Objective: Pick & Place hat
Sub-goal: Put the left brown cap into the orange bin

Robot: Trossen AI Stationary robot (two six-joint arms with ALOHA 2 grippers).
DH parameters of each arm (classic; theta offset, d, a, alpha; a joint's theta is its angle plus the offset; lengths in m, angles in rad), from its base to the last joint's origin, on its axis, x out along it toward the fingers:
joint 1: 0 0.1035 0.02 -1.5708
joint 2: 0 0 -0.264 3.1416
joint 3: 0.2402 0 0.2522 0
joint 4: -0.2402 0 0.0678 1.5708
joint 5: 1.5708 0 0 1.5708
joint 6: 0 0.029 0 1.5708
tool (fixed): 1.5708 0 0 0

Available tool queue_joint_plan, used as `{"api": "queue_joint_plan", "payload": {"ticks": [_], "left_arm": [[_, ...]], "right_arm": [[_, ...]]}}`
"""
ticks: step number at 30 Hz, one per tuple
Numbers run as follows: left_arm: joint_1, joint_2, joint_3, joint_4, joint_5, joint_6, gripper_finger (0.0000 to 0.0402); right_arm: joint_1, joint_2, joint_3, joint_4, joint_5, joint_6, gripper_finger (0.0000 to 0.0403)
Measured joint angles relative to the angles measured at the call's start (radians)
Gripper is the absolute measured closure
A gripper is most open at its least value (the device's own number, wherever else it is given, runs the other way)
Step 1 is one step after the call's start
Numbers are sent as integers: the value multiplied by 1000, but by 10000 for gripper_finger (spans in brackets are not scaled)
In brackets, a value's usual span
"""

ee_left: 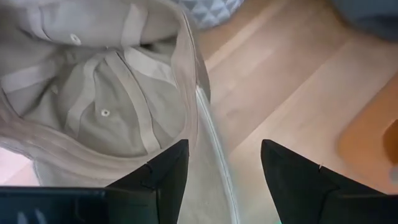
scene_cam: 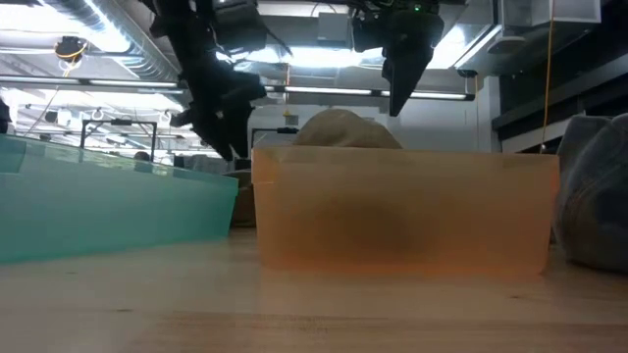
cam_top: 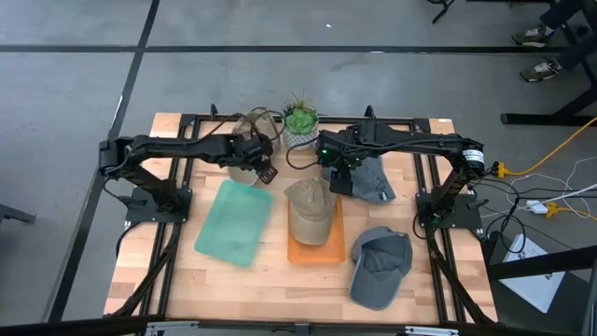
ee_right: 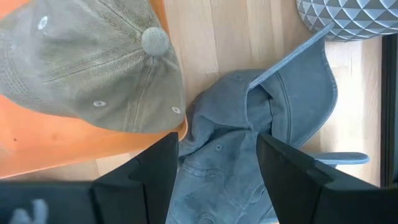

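A khaki cap (cam_top: 310, 210) (ee_right: 81, 62) lies crown up on the orange tray (cam_top: 314, 254). An upside-down beige cap (cam_top: 241, 171) (ee_left: 93, 93) rests on the table by the far left. A crumpled grey-blue cap (cam_top: 375, 183) (ee_right: 249, 130) lies right of the orange tray, and another grey-blue cap (cam_top: 381, 266) sits near the right front. My left gripper (cam_top: 267, 174) (ee_left: 224, 180) hovers open beside the beige cap's rim. My right gripper (cam_top: 340, 183) (ee_right: 217, 174) hangs open above the crumpled grey-blue cap, raised off the table in the low view (scene_cam: 397, 88).
A teal tray (cam_top: 233, 221) (scene_cam: 98, 196) lies left of the orange tray (scene_cam: 402, 206). A potted plant (cam_top: 299, 121) in a faceted grey pot (ee_right: 348, 15) stands at the far middle between the two arms. Bare wood shows along the near edge.
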Motion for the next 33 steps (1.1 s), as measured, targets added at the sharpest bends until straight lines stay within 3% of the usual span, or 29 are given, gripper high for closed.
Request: {"api": "queue_joint_plan", "payload": {"ticks": [8,14,18,26,33], "left_arm": [[0,97,0,-32,-5,-12,206],[10,108,-1,-121,-91,-13,217],[8,101,-1,-128,-78,-8,255],[9,101,-1,-136,-50,56,386],[6,82,-1,-161,-54,121,391]], "right_arm": [[0,0,0,4,0,1,187],[0,0,0,4,0,2,187],[0,0,0,5,0,2,187],[0,0,0,23,0,2,187],[0,0,0,22,0,3,187]]}}
